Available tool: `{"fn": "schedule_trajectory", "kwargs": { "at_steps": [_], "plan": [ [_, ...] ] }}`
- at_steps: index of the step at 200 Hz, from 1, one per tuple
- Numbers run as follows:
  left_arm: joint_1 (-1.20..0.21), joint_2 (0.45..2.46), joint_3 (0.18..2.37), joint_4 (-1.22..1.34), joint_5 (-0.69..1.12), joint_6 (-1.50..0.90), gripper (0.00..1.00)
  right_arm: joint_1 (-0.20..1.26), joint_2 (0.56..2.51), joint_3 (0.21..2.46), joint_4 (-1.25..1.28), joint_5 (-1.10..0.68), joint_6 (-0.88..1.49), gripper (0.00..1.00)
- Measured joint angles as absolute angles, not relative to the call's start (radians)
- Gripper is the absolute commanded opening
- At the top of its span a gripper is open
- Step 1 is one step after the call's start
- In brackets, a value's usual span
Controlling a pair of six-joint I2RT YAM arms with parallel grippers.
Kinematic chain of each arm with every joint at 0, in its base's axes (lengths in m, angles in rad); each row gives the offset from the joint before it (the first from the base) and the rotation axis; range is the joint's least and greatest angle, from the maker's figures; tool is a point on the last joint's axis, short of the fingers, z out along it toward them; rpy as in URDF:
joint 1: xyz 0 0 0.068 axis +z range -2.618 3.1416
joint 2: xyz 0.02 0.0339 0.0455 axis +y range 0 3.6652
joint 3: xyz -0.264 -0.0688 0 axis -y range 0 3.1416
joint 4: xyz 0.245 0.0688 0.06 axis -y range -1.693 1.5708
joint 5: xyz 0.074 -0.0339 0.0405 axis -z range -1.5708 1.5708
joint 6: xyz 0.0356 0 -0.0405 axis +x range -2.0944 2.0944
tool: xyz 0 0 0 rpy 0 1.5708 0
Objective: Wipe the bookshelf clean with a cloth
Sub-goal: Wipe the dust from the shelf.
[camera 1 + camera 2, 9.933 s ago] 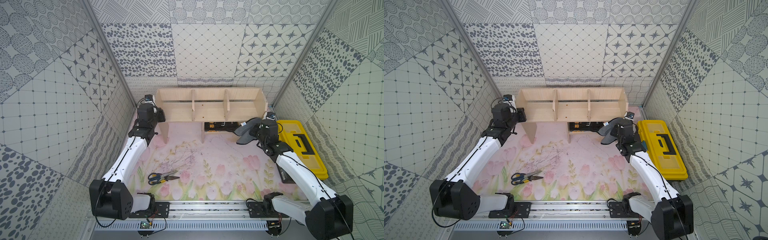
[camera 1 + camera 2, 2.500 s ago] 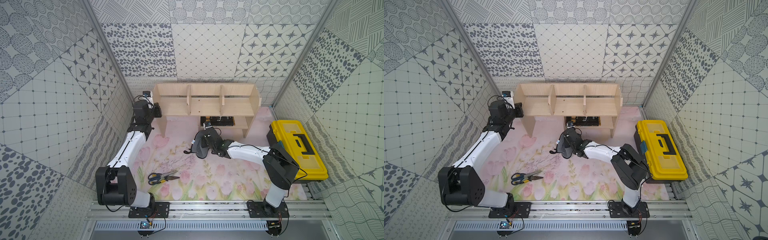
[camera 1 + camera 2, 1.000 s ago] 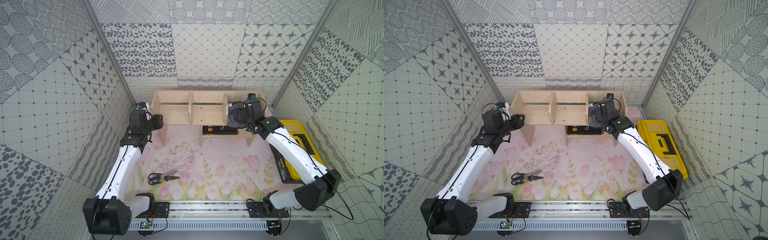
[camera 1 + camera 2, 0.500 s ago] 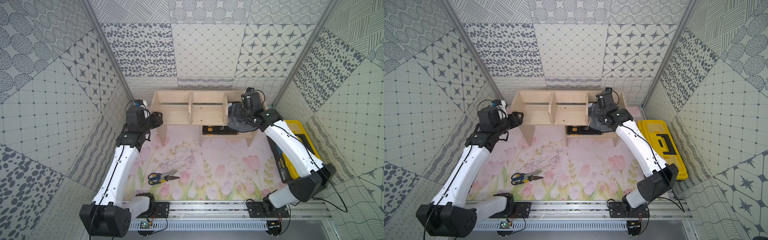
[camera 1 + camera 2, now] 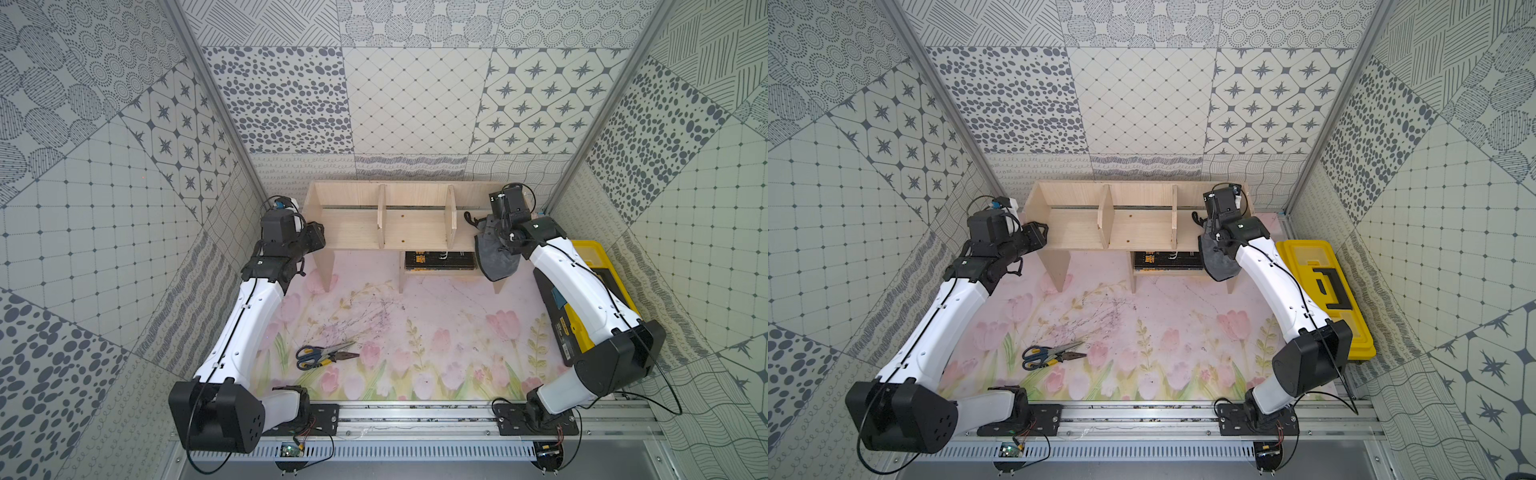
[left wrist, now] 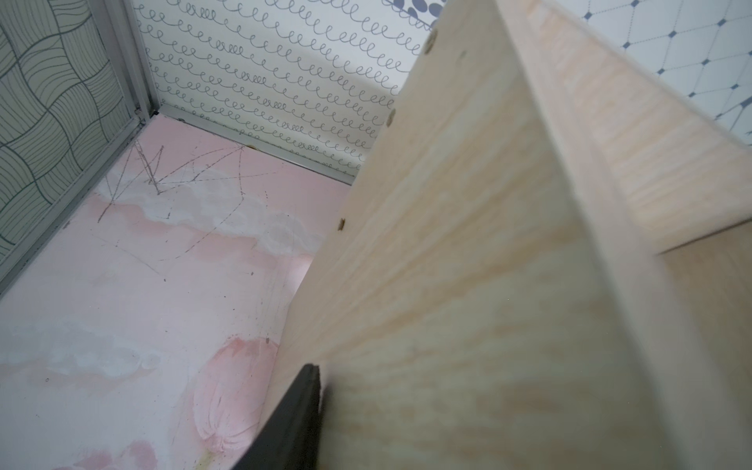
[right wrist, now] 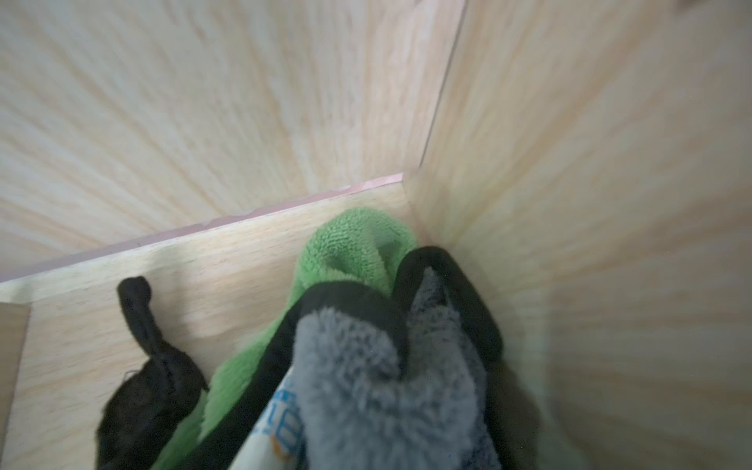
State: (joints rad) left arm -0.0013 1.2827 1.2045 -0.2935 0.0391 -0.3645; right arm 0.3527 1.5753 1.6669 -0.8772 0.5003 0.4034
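The right jaws are clamped on the bunched cloth [image 5: 496, 257], which sits in the right end bay of the bookshelf [image 5: 415, 228] against its end panel, with a grey fold hanging over the front edge. The left jaws sit at the left end panel, one finger [image 6: 293, 419] on its outer face. How wide they stand cannot be told.

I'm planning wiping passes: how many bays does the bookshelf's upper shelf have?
3: the left bay, the middle bay, and the right bay, where the cloth is bunched into the corner. None looks hidden.
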Motion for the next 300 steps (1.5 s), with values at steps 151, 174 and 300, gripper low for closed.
{"fn": "schedule_trajectory", "kwargs": {
  "at_steps": [151, 174, 300],
  "plan": [
    [-0.024, 1.258, 1.107, -0.129, -0.059, -0.179, 0.0, 0.308, 1.46, 1.56, -0.759, 0.336, 0.363, 0.0],
    [-0.034, 1.243, 1.091, -0.121, -0.062, -0.173, 0.0, 0.296, 1.502, 1.657, -0.775, 0.366, 0.354, 0.0],
    [-0.086, 1.185, 1.027, -0.087, -0.173, -0.164, 0.0, 0.466, 1.541, 1.62, -0.532, 0.298, 0.367, 0.0]
  ]
}}
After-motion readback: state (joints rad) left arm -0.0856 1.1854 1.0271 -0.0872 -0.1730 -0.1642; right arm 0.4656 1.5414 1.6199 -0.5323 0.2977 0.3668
